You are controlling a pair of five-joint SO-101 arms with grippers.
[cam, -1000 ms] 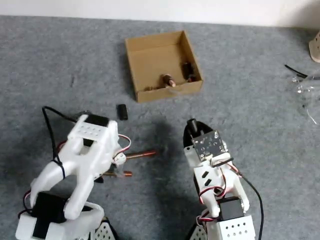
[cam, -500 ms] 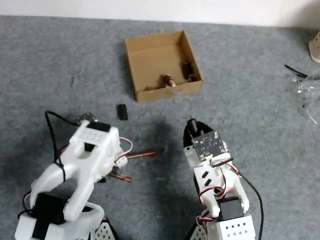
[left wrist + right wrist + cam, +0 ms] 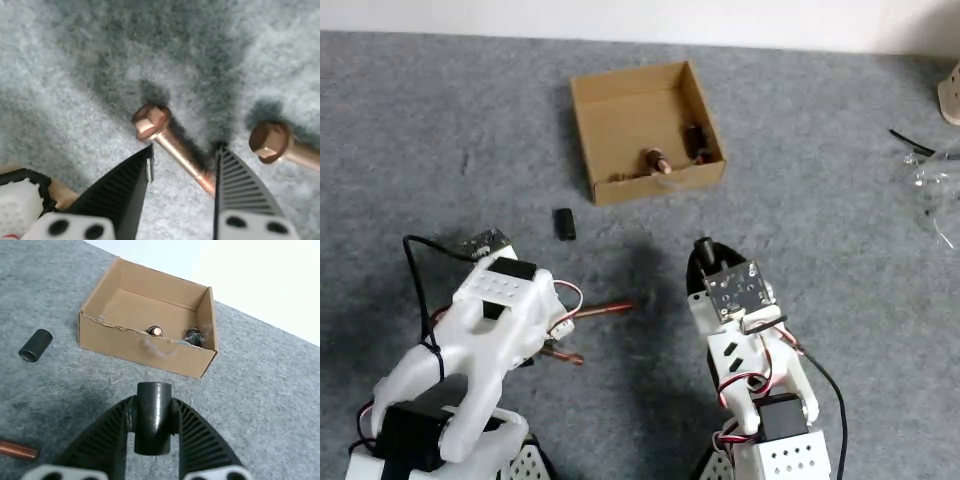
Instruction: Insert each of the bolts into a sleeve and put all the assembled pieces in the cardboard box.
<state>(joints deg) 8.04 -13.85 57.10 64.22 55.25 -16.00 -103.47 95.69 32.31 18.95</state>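
My left gripper [image 3: 185,150] hangs open just above the grey carpet, with a copper bolt [image 3: 167,136] lying slanted between its fingers. A second bolt [image 3: 272,142] lies just outside one finger. From above, the left arm [image 3: 500,300] covers part of the near bolt [image 3: 565,355], and the other bolt [image 3: 602,309] lies beside it. My right gripper [image 3: 152,407] is shut on an upright black sleeve [image 3: 152,420], held short of the cardboard box [image 3: 115,342]. Two assembled pieces [image 3: 155,331] lie in the box [image 3: 620,110]. A loose sleeve [image 3: 563,223] lies between box and left arm.
Clear plastic and a black cable [image 3: 925,165] lie at the right edge, with a tan object [image 3: 950,95] beyond them. Open carpet stretches left of the box and between the two arms.
The left arm has come down a little. The bolt under it has turned from level to slanted. The right arm has not moved.
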